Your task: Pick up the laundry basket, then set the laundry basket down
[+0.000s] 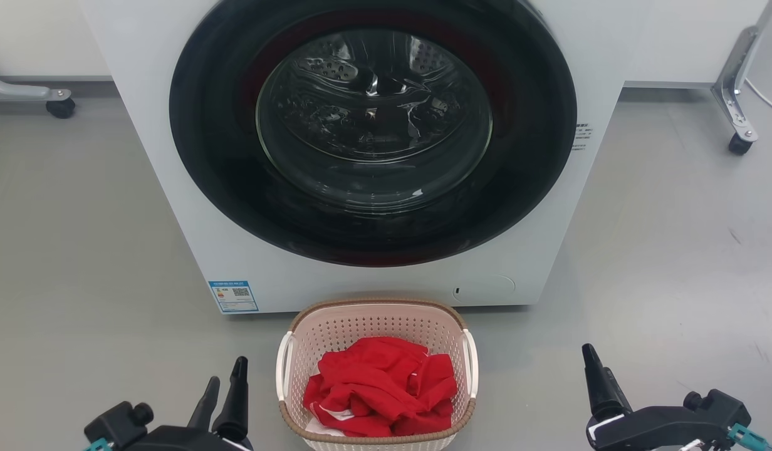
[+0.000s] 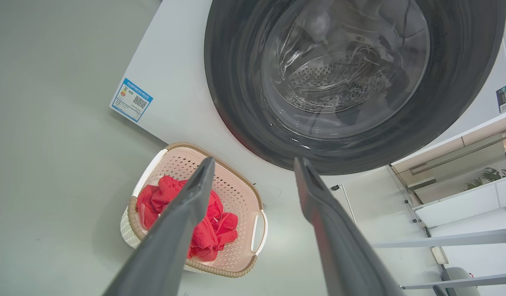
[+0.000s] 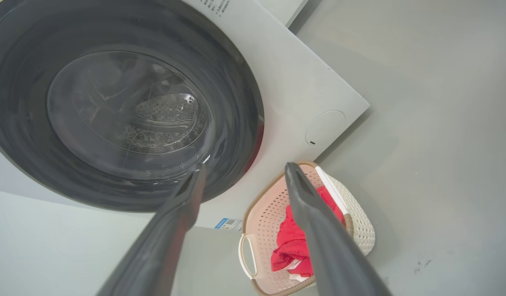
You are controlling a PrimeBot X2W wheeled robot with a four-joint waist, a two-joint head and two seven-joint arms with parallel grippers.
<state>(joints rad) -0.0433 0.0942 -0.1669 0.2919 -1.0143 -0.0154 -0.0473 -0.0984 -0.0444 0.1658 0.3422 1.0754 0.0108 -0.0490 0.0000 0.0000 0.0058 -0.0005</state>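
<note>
Grey floor (image 1: 79,250) runs under a white washer (image 1: 223,250), whose top is cut off in the head view. Its round dark door (image 1: 373,241) is shut. Through the glass we see a perforated drum under glare, and we cannot tell whether anything lies in it.

The basket (image 1: 373,302) stands upright on the floor just in front of the washer, below the door. It sits between the two grippers and apart from both. Whether it touches the washer we cannot tell. The head view's bottom edge cuts off its side below the near rim. A crumpled red cloth (image 1: 380,382) lies in it, over a scrap of white (image 1: 323,427) that we cannot identify.

The left gripper (image 2: 255,160) hangs with fingers spread and empty; in its wrist view one finger hides part of the cloth. The right gripper (image 3: 244,167) is likewise spread and empty, and one finger covers part of the basket. In the head view we make out one of its fingers (image 1: 600,382); the other is hidden.

Print on the blue label (image 1: 234,295) is too small to read. A wheeled frame (image 1: 740,143) at the right is cut off.
</note>
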